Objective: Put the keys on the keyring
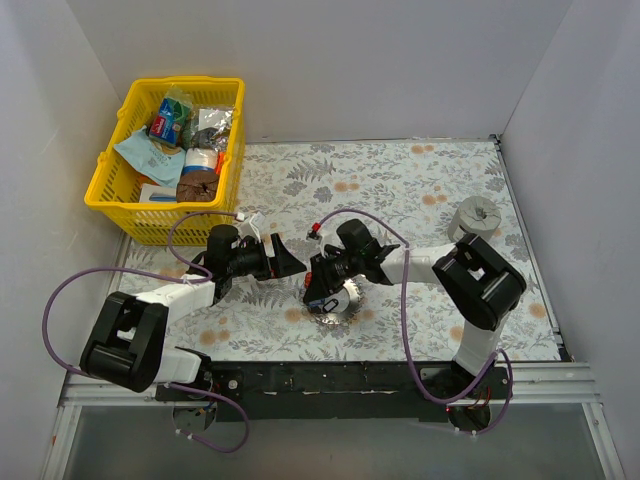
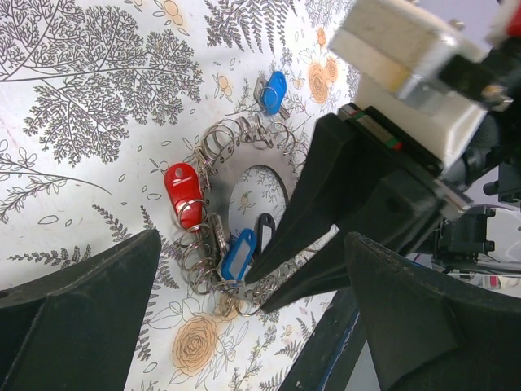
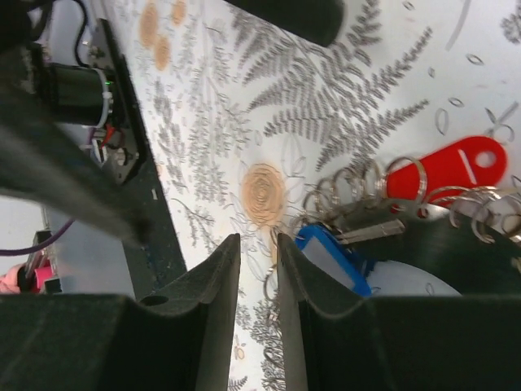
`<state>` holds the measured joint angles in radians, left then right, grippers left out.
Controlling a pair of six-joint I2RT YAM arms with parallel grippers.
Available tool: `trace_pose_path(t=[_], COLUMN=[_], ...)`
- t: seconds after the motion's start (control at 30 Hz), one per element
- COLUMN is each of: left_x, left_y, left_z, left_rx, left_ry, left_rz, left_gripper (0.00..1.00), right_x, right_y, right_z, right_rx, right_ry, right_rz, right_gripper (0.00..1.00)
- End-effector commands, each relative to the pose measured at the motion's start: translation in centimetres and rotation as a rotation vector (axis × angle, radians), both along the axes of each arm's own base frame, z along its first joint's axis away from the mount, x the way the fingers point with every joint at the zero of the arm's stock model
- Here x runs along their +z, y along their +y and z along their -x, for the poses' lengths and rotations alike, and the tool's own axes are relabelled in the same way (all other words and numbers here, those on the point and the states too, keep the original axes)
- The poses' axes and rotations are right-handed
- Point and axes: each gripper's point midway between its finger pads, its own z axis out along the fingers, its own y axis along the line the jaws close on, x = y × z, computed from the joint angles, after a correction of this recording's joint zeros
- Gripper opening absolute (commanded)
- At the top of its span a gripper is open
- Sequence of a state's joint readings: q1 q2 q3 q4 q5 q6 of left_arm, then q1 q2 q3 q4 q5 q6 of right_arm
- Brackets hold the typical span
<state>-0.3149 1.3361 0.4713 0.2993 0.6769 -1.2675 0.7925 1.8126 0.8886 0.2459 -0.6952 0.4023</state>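
Spreading across the overhead view, the leaf-patterned worktop [image 1: 420, 180] carries a yellow basket [image 1: 150, 228] at ten o'clock. It is packed with a pale blue pouch, a silvery foil packet, a white roll and a brown lump, and their labels are too small to read. Whatever lies under that top layer is hidden. The two arms meet near the centre, and the right arm covers much of the keyring [image 1: 338, 306], leaving only a silvery, bumpy arc showing below the right pincer [image 1: 318, 295]. A squat grey cylinder [image 1: 475, 216] stands at three o'clock, well apart from them. The left pincer [image 1: 288, 258] hangs at ten o'clock of the ring, jaws spread wide with nothing between them. In its own camera both fingers [image 2: 81, 318] are cut off by the frame edge. The right pincer's jaws stand a narrow slit apart, tips down at the ring's rim beside a blue key [image 2: 238, 258]. Whether they pinch one of the small loops, I cannot tell. Among the rim's loops also lie a red key [image 2: 183, 192], a second blue key [image 2: 273, 90] and a small black key [image 2: 264, 228].
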Motion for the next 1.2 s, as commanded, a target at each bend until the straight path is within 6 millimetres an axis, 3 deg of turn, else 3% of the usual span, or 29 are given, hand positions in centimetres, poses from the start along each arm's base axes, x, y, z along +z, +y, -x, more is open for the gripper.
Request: trace_pose_path(t=[0.0, 0.2, 0.33, 0.47, 0.67, 0.93, 1.17], left_x=[0.2, 0.2, 0.2, 0.1, -0.1, 0.1, -0.8], left_y=[0.1, 0.1, 0.0, -0.1, -0.2, -0.5, -0.8], left_z=[0.0, 0.0, 0.0, 0.1, 0.1, 0.2, 0.2], left_rx=[-0.014, -0.018, -0.024, -0.032, -0.034, -0.053, -0.061], left_ry=[-0.018, -0.022, -0.020, -0.011, 0.001, 0.004, 0.049], left_rz=[0.000, 0.000, 0.002, 0.006, 0.009, 0.027, 0.026], left_gripper=[0.95, 0.95, 0.95, 0.95, 0.94, 0.95, 0.93], right_x=[4.5, 5.4, 5.4, 5.2, 5.1, 3.1, 2.0], right_y=[0.9, -1.5, -3.9, -5.9, -8.0, -7.1, -6.9], right_z=[0.3, -1.5, -3.3, -3.8, -2.0, 2.4, 3.4], right_rx=[0.050, -0.046, -0.141, -0.167, -0.183, -0.137, -0.155], right_ry=[-0.070, -0.103, -0.163, -0.222, -0.210, -0.208, -0.160], right_rz=[-0.175, -0.167, -0.098, -0.016, 0.088, 0.265, 0.266], right_gripper=[0.33, 0.32, 0.32, 0.31, 0.33, 0.51, 0.47])
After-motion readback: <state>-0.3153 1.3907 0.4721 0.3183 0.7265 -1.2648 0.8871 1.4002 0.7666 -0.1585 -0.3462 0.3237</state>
